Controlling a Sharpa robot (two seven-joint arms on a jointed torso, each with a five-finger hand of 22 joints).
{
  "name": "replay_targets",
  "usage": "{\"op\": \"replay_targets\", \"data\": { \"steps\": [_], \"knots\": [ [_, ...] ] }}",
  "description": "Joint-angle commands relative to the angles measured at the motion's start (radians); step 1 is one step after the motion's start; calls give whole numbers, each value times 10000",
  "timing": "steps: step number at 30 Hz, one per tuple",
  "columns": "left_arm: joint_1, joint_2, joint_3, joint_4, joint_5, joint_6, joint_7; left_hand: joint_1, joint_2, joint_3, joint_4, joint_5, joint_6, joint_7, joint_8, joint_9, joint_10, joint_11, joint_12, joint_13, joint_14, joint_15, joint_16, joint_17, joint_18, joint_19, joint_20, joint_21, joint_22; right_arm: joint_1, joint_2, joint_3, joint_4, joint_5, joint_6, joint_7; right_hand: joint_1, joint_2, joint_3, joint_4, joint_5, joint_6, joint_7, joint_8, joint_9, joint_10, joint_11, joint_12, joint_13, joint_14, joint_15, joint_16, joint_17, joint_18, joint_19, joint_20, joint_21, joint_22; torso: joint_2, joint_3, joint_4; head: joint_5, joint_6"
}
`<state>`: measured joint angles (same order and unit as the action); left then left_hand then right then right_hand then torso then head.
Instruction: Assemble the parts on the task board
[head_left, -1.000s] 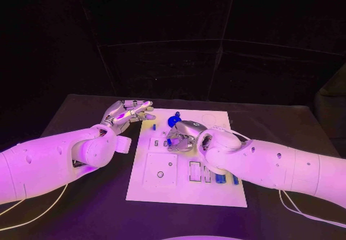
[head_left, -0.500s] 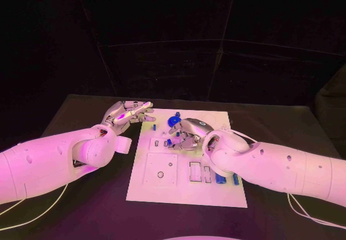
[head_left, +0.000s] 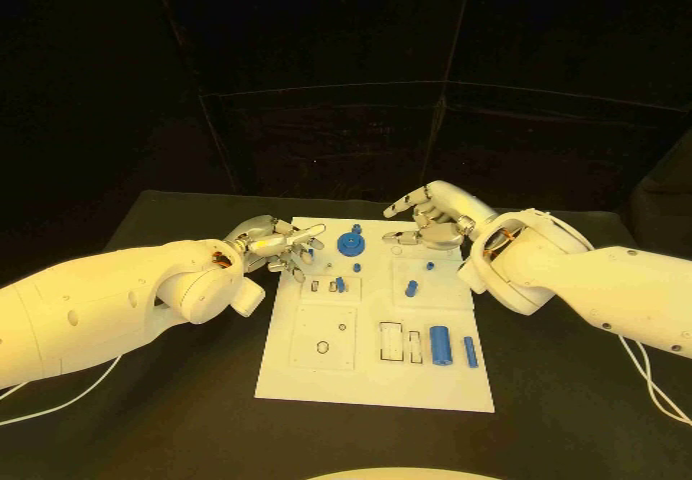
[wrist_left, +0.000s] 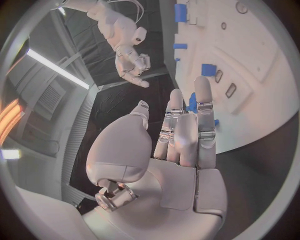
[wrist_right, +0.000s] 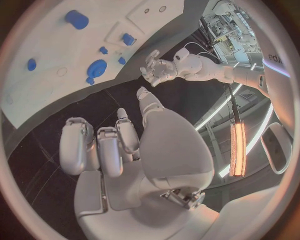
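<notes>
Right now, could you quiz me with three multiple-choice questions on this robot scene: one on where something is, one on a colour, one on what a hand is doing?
1. Where is the right hand?
A. over the task board's far edge
B. off the table
C. on the board's near edge

2. What colour are the parts on the task board?
A. red
B. blue
C. green

3. What does the left hand hold?
A. a part
B. a cable
C. nothing

Answers: 1 A, the head view shows it over the far edge. 2 B, the pieces are blue. 3 C, its wrist view shows straight fingers with nothing between them.
</notes>
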<state>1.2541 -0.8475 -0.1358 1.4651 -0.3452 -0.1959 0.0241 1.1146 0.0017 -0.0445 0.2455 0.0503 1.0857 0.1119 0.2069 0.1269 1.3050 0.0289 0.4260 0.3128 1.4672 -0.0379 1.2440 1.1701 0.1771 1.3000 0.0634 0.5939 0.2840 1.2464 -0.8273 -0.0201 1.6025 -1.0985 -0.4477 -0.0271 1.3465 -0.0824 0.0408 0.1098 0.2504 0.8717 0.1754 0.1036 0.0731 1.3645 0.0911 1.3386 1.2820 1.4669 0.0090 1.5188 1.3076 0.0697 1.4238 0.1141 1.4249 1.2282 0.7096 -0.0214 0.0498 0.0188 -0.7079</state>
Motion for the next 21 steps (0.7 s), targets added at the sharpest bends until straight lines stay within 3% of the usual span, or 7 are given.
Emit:
{"op": "replay_targets", "data": {
  "steps": [1,3,4,9,13,16,21],
  "knots": [
    [184,211,9,-218,-2572,1206,-2626,157,27,-355,136,55,93,-278,496,244,-8,-19,1125,804,688,-215,1711,1936,-61,502,-92,1196,1007,87,-181,9,75,1170,114,590,110,22,5,-42,75,92,-20,41,11,-44,-61,-41,7,740,-24,-61,1326,-15,-49,-23,-44,-12,-127,72,-37,44,-33],
    [348,441,7,-426,-3300,1601,-3270,313,143,-703,273,44,-76,-341,1095,595,-513,-234,2412,1811,790,-154,2450,2856,-263,685,-271,3115,3259,135,-304,20,46,1255,169,578,109,35,-19,-49,150,147,-40,84,16,-28,-79,-28,16,736,-40,-72,1309,-14,-52,-37,-50,-19,-204,137,-56,96,-86],
    [417,546,6,-514,-3601,1751,-3537,343,202,-778,314,12,-106,-338,1266,698,-649,-257,2710,2047,818,-225,2581,3032,-344,701,-254,3480,3694,150,-341,23,27,1277,195,538,109,37,-22,-50,158,154,-42,89,17,-27,-81,-27,16,735,-41,-74,1304,-14,-52,-39,-51,-19,-214,145,-60,103,-92],
    [691,968,2,-816,-4420,2208,-4352,569,465,-993,330,12,-494,-342,1878,1093,-1270,-253,3456,2673,571,-266,1961,2245,-269,348,-229,3425,3484,199,-426,30,-61,1238,305,262,61,18,-75,-34,194,187,-57,120,18,-20,-94,-25,11,722,-54,-104,1246,-2,-79,-51,-81,-80,-301,225,-89,163,-121],
    [851,1347,0,-1035,-5009,2476,-4778,573,550,-1200,354,-7,-599,-404,2340,1378,-1315,-324,3857,2940,766,-329,2436,2877,-501,911,-268,4679,5152,231,-439,32,-136,1164,397,43,31,10,-109,-22,221,207,-66,141,17,-9,-103,-18,15,711,-62,-129,1196,6,-99,-59,-103,-124,-341,265,-104,198,-167],
    [908,1629,-3,-1228,-5336,2674,-4943,568,673,-1448,353,-8,-730,-526,3002,1851,-836,-432,5211,4335,937,-402,2962,3574,-675,1190,-367,5678,6469,242,-428,33,-183,1107,445,-80,23,9,-121,-19,235,219,-71,151,18,-8,-108,-19,11,706,-66,-139,1178,10,-108,-62,-113,-145,-371,298,-120,222,-174],
    [964,2083,-60,-1592,-5578,2946,-5103,488,821,-1658,389,-4,-914,-605,3509,2273,-545,-477,6120,5340,997,-460,3155,3844,-764,1231,-393,6126,7068,253,-437,33,-224,938,487,-334,-37,-19,-202,11,343,242,-90,189,11,-29,-125,-50,-36,696,-85,-168,1132,29,-154,-83,-168,-249,-413,338,-131,242,-199]
  ]
}}
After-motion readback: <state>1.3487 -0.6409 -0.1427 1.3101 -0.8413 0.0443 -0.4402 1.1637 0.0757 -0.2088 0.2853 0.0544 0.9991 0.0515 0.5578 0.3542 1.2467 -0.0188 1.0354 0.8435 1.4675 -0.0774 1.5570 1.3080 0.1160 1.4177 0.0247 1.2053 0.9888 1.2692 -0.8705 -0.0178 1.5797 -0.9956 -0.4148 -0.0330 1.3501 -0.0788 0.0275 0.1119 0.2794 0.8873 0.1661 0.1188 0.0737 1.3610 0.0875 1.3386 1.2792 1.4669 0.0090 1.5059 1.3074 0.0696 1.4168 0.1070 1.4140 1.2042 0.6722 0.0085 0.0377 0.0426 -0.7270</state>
